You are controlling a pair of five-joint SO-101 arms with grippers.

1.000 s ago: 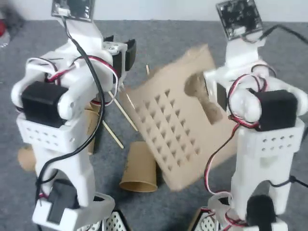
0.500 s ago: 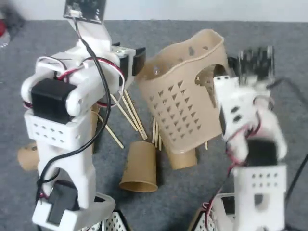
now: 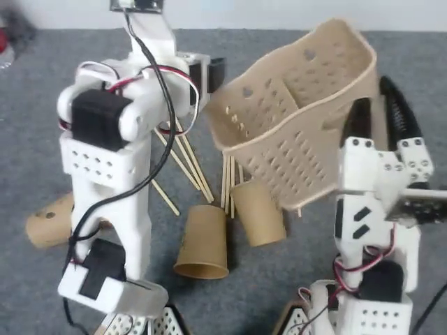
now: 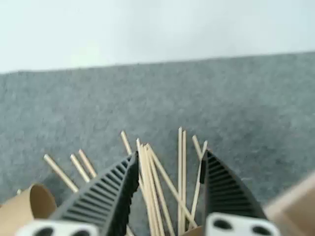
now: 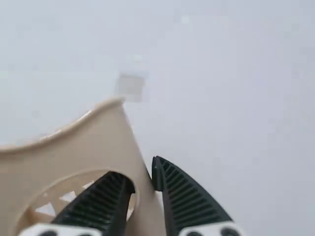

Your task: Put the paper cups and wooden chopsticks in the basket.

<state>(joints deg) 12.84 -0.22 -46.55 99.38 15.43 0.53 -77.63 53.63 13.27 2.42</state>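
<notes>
The right gripper [image 5: 146, 172] clamps the rim of the basket [image 3: 300, 139], holding it tilted, probably to right it, while the left gripper [image 4: 167, 164] hangs partly open over the chopsticks [image 4: 181, 167] lying beside the toppled cups [image 3: 203, 241].

Basket [image 3: 307, 132]: beige plastic, walls w/ rows of small triangular cut-outs. Paper cups [image 3: 202, 241]: kraft brown, one w/ dark print. Chopsticks [image 3: 188, 164]: pale natural wood. Worktop [image 3: 42, 105]: mid-grey, speckled, felt-like. Arms [image 3: 105, 160]: white shells w/ dot-hole grids on some panels, black motor blocks, red/black/white wires. L tool [image 4: 170, 160] & R tool [image 5: 142, 174]: black, ribbed inner faces, white bases. Wall [image 4: 157, 29] behind: off-white.
</notes>
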